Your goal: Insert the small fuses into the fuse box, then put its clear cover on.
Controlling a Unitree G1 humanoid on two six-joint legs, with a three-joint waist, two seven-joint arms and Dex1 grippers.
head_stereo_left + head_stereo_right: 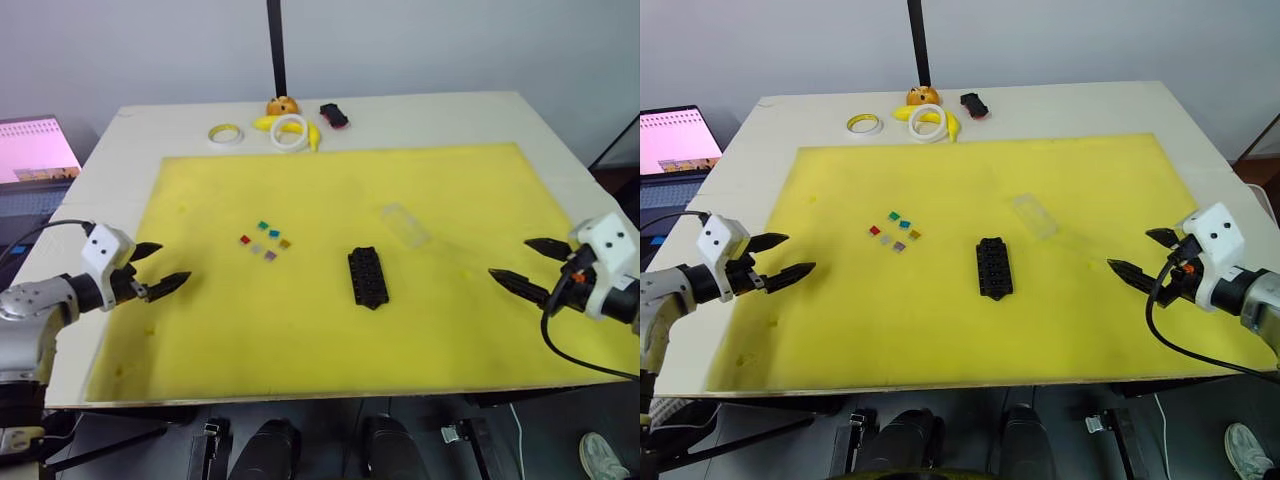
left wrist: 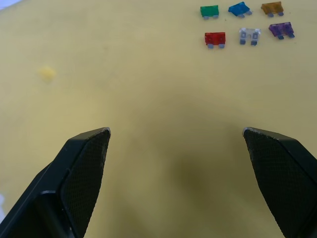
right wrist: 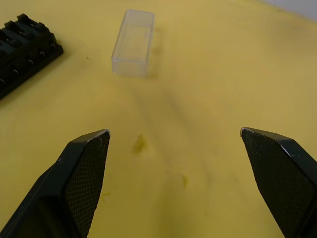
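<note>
Several small fuses (image 1: 264, 241) in green, blue, orange, red, grey and purple lie loose on the yellow mat (image 1: 300, 320), left of centre; the red one (image 2: 215, 38) shows close in the left wrist view. The black fuse box (image 1: 367, 276) lies flat near the mat's middle, its slots empty. The clear cover (image 1: 405, 224) rests on the mat to the box's right and farther back, seen again as clear cover (image 3: 133, 42). My left gripper (image 1: 158, 268) hovers open at the mat's left edge. My right gripper (image 1: 526, 263) hovers open at the right edge. Both hold nothing.
At the table's far edge lie two tape rings (image 1: 225, 134), a banana (image 1: 312, 133), an orange fruit (image 1: 283, 105) and a black-and-red object (image 1: 334, 115). A laptop (image 1: 35, 150) stands off the table's left side. A black pole (image 1: 276, 45) rises behind the table.
</note>
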